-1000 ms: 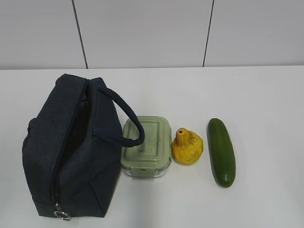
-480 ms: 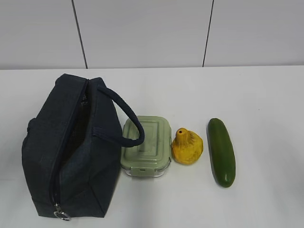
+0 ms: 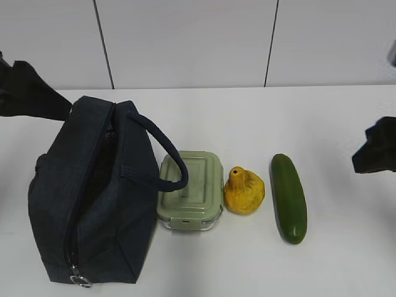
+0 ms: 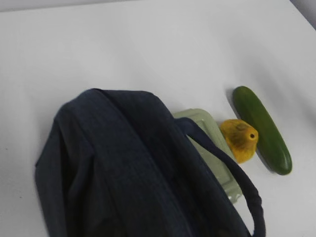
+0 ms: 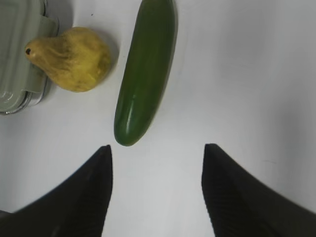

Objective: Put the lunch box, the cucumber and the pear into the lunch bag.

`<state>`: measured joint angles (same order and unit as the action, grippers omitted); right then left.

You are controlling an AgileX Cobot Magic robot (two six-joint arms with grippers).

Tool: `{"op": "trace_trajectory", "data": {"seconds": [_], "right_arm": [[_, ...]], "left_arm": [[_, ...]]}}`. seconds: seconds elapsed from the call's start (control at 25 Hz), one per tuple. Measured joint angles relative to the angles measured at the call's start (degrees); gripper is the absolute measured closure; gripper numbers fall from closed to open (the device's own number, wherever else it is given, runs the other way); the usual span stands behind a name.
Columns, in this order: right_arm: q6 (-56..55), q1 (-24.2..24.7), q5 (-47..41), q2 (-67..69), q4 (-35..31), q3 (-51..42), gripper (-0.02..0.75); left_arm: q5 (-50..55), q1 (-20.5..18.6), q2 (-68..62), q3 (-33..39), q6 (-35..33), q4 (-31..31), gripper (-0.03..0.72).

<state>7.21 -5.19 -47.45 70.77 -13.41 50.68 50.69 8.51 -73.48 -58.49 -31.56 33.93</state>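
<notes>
Four task items are laid out in a row on the plain white table (image 3: 346,247), seen at a downward slant in the exterior view. At the left stands the dark navy boxy fabric lunch bag (image 3: 93,198), its zip top parted along its length so that a dark slot is shown, with a metal zip pull (image 3: 80,280) at the near end. One of its rounded loop handles (image 3: 162,158) is draped over the edge of the small rectangular lunch box (image 3: 193,190), which has a pale sage-green clip-on lid and a clear glass base and is set just beside the bag's right side. The lumpy yellow-orange pear (image 3: 244,190), narrow top and stem hole turned upward, is placed just to the right of the box, very close to it; whether they touch cannot be told. The smooth dark green cylindrical cucumber (image 3: 288,198) is laid lengthwise just beyond the pear, apart from it.

A dark shape of the left arm is seen at the left edge of the exterior view, behind the bag; the state of its gripper cannot be told. The right gripper (image 5: 157,192) is held above bare table near the cucumber's rounded near end, its two dark fingers (image 5: 89,197) spread wide apart with nothing between them.
</notes>
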Motion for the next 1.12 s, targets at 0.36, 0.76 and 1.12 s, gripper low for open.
{"op": "trace_trajectory", "data": {"seconds": [0.36,0.76,1.12], "right_arm": [[3.71,0.0,1.01,15.25,-6.31,6.16,0.295],[5.95,0.0,4.1,19.52,-8.9,7.01,0.295],[6.18,0.0,6.18,19.65,-8.99,7.01,0.295]], "left_arm": [[6.01,-0.85,-1.16,-0.41,3.5,-5.56,0.326],[10.44,-0.87,-4.65,-0.41,7.16,-6.15,0.326],[11.6,0.92,-7.28,-0.47,7.28,-7.37,0.554]]}}
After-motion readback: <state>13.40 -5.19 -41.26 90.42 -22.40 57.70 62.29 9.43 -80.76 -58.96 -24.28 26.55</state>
